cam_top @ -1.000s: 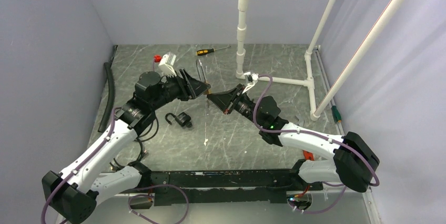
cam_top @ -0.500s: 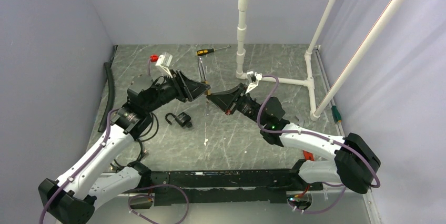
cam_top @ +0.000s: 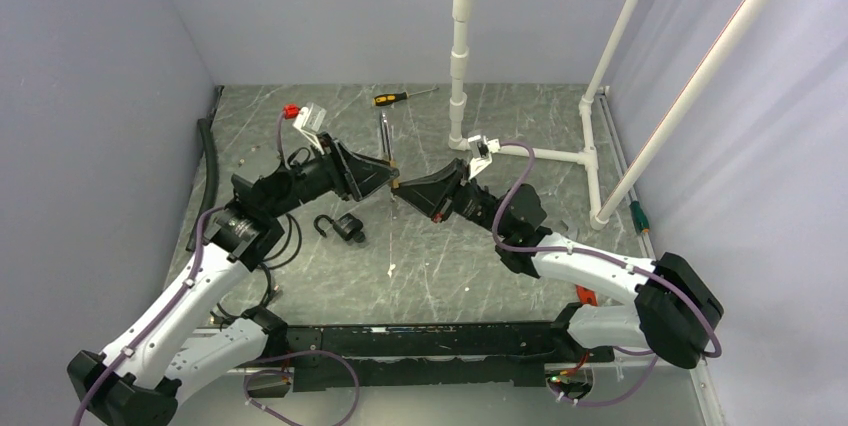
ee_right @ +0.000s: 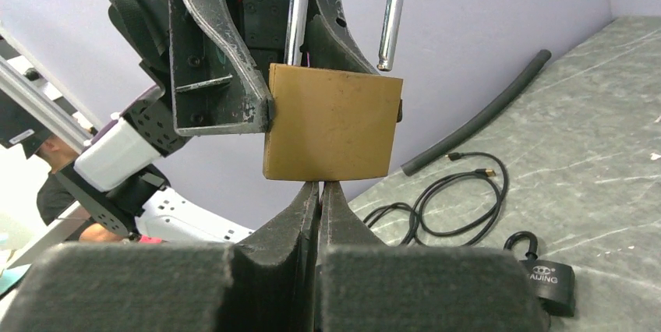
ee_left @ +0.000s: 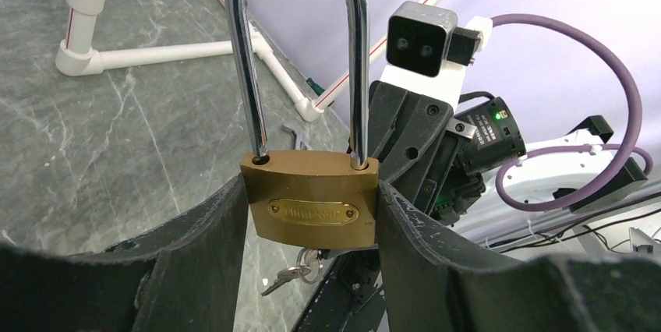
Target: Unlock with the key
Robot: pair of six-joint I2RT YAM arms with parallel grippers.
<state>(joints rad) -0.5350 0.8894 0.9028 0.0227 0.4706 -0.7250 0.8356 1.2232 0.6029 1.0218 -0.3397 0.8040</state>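
The left gripper [cam_top: 377, 174] was clamped on the brass padlock [ee_left: 310, 209], one finger [ee_left: 209, 248] pressed against each side of its body, holding it upright. The right gripper [ee_right: 319, 196] met the padlock from the opposite side, its fingers closed together, tips just beneath the padlock's underside. The left arm [cam_top: 195, 281] and right arm [cam_top: 590, 264] each stretched forward, elbows bent, wrists angled inward toward the padlock.
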